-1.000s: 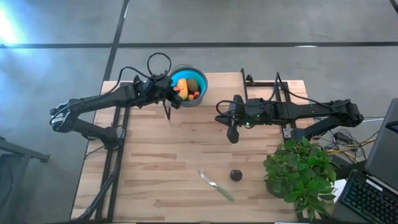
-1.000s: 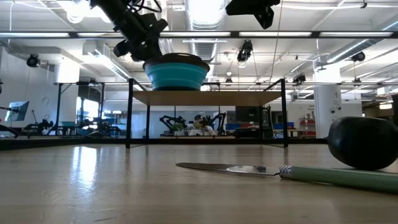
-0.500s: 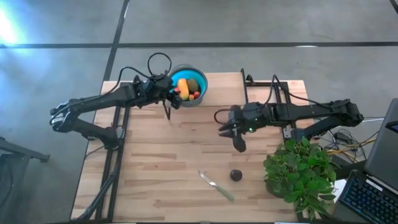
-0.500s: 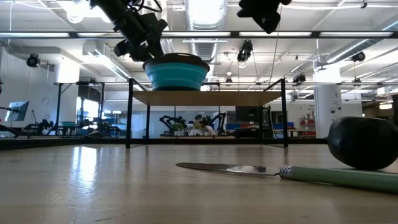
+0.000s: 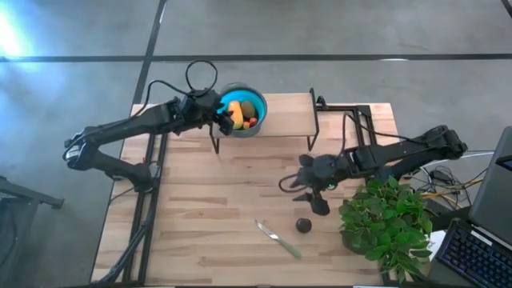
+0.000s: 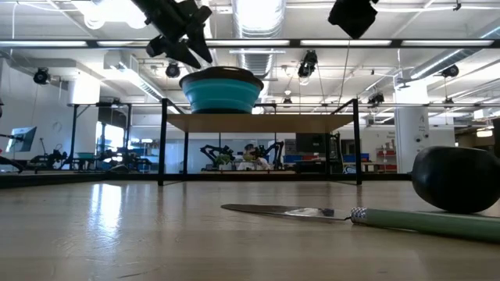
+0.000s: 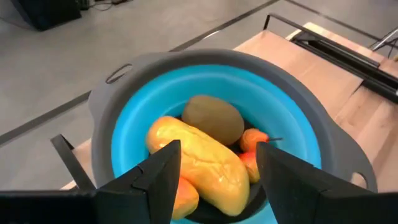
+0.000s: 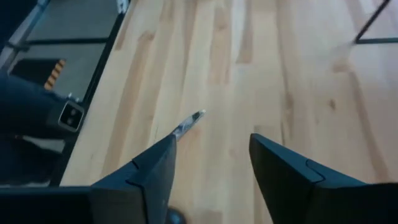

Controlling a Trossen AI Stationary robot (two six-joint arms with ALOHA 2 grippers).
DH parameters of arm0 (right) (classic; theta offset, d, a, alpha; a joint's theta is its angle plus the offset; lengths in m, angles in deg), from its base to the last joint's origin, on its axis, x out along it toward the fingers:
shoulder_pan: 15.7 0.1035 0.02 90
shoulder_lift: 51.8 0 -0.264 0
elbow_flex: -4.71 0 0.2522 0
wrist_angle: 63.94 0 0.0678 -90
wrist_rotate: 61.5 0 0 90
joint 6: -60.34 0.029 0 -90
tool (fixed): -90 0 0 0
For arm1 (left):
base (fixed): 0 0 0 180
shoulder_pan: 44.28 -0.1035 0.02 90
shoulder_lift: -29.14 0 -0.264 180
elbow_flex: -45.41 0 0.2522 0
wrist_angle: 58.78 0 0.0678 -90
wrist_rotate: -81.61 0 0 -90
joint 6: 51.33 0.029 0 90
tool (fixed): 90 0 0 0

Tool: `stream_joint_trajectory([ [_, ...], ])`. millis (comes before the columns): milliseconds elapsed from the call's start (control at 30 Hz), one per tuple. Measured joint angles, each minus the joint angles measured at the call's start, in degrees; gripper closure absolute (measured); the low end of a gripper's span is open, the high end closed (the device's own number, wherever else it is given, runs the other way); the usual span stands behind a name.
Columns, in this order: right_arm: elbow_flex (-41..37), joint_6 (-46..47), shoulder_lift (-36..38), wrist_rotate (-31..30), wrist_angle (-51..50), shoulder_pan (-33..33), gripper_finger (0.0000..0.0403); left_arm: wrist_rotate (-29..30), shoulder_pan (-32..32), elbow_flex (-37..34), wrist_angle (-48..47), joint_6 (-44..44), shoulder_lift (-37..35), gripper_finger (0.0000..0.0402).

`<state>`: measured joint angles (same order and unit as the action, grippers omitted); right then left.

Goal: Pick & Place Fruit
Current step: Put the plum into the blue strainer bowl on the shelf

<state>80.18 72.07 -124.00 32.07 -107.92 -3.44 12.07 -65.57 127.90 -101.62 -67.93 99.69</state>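
A: Which piece is left, and which arm do I send?

B: The dark fruit (image 5: 303, 225) lies alone on the tabletop (image 5: 224, 208), near edge, right of the knife (image 5: 278, 239). My right gripper (image 5: 318, 203) hangs just to its far right, jaws apart and empty. It is by far the nearer arm.

A: Any long axis to line up with?

B: None; the piece is round. I judge a short move toward the near edge puts the jaws over it.

A: The left side?

B: The left gripper (image 7: 214, 168) sits over the bowl (image 5: 240, 102) at the far end, jaws spread, holding nothing. The yellow (image 7: 199, 165), green (image 7: 214, 118) and red pieces (image 7: 255, 140) lie inside.
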Motion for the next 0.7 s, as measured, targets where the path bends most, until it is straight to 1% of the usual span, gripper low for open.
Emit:
stream_joint_trajectory([
  [200,-1.69,-0.40,0.00,-0.04,-1.33,3.14,0.0168,-0.01,2.85,0.95,-3.98,-0.04,-0.13,0.0188],
  [367,-4.88,1.29,0.00,-0.04,-1.25,5.25,0.0146,0.21,6.81,0.41,-5.93,-1.33,-0.17,0.0188],
  [467,-6.89,1.54,0.00,-0.05,-0.93,6.60,0.0131,1.48,9.42,0.41,-7.11,-2.67,-0.17,0.0188],
  [700,-8.67,1.79,-0.38,-0.01,-0.87,8.31,0.0090,2.15,14.58,0.39,-9.02,-4.67,-0.28,0.0188],
])
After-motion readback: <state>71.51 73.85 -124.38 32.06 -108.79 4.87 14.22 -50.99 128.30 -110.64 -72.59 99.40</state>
